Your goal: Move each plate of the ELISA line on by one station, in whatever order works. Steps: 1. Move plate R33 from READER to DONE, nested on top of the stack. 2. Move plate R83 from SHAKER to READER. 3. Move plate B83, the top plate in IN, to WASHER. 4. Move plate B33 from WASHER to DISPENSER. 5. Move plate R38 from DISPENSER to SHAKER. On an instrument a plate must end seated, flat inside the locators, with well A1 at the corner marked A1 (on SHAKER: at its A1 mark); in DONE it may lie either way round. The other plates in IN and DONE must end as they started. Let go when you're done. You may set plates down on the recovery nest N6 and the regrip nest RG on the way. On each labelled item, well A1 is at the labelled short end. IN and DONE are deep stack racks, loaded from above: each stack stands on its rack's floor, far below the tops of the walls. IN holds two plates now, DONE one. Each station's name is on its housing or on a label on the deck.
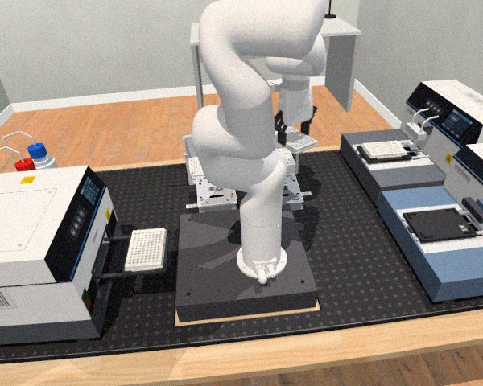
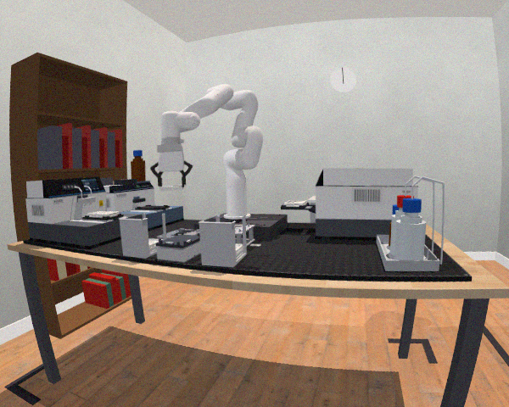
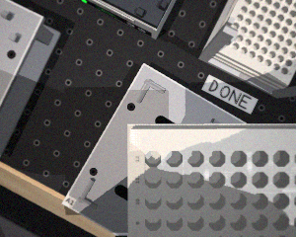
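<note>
The gripper [image 2: 171, 181] is carrying a white well plate [image 3: 222, 183], clamped between its fingers, high above the N6 nest [image 3: 138, 133] just beside the DONE label [image 3: 230, 94], apparently heading for a nest set-down, which calls for squaring and lowering.

Only stuff I can actually read: a "DONE" label [image 3: 231, 95] stuck on the black deck [image 3: 64, 99], and a tiny "A1" on the grey nest plate's [image 3: 138, 123] corner.

Wooden table [image 1: 274, 353] under a black perforated deck [image 1: 349, 265] bearing instruments, racks, nests, arm pedestal [image 1: 299, 290].
</note>
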Robot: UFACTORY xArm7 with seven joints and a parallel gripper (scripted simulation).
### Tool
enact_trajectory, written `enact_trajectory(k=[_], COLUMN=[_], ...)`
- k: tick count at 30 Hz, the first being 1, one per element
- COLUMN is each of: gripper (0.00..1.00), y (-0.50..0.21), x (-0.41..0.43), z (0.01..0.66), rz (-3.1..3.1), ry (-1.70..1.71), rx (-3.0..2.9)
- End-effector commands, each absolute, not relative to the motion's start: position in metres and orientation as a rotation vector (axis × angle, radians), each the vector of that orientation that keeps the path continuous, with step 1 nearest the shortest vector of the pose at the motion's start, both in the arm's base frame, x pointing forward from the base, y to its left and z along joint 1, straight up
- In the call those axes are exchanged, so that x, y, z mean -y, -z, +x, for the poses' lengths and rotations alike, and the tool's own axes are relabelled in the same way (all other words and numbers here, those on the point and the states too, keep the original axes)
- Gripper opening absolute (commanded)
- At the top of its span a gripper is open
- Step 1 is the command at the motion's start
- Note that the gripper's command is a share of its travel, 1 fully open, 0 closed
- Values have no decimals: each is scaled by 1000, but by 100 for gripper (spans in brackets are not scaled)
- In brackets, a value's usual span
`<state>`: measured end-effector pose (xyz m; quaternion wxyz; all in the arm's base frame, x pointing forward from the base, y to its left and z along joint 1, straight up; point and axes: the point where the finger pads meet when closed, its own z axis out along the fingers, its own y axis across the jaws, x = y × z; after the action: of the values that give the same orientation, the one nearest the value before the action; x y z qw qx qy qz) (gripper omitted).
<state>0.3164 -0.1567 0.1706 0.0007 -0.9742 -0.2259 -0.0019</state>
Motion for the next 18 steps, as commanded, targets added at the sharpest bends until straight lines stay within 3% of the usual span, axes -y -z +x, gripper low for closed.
enact_trajectory(k=[1,18], gripper=[0,0], y=[-172,-172], x=[152,123], z=[326,367], rz=[-3071,-3099], ry=[9,9], rx=[669,521])
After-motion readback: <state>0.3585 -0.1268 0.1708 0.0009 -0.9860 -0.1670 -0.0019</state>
